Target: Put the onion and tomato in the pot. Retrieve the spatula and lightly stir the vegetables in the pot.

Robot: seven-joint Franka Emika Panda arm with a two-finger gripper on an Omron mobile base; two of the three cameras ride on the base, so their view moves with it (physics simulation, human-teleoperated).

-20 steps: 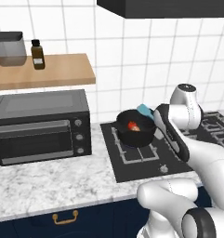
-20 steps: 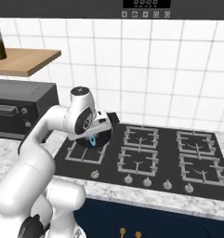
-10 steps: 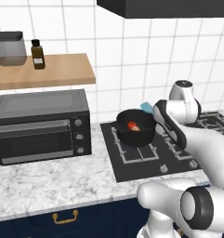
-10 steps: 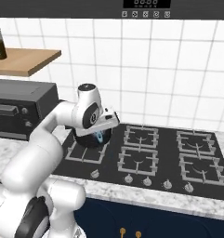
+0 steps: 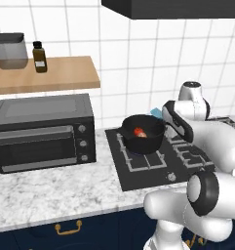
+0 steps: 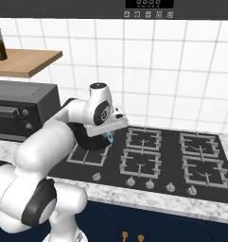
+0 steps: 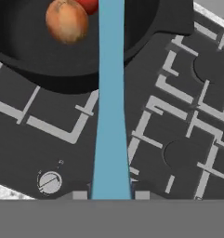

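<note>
— On the black stove top (image 5: 138, 176), what is sitting on the burner nearest the oven?

— The round, deep black pot (image 5: 143, 134) is sitting there, just right of the dark countertop toaster oven (image 5: 41, 129). Inside it the small brownish-orange onion (image 7: 67, 21) is lying beside the glossy bright red tomato (image 7: 89, 4); from the hand's own camera the two are looking close enough to touch, though I cannot tell for certain.

— And the white arm's two-finger gripper (image 7: 111, 195)?

— It is hanging at the pot's right side, with its fingers pinching the light blue plastic spatula (image 7: 111, 107). The slim blue strip is running from between the fingertips up over the pot's rim and on above the pot's inside, passing just to the right of the onion.

— Is the blade reaching the vegetables?

— I cannot tell; its far end is running out of sight at the top of the hand's view. From the left side a corner of blue is peeking out behind the pot's far rim, next to the arm's wrist.

— Anything else about?

— A wooden wall shelf (image 5: 55, 78) above the oven is carrying a grey lidded canister (image 5: 10, 50) and a small brown bottle (image 5: 39, 57) standing side by side.
</note>
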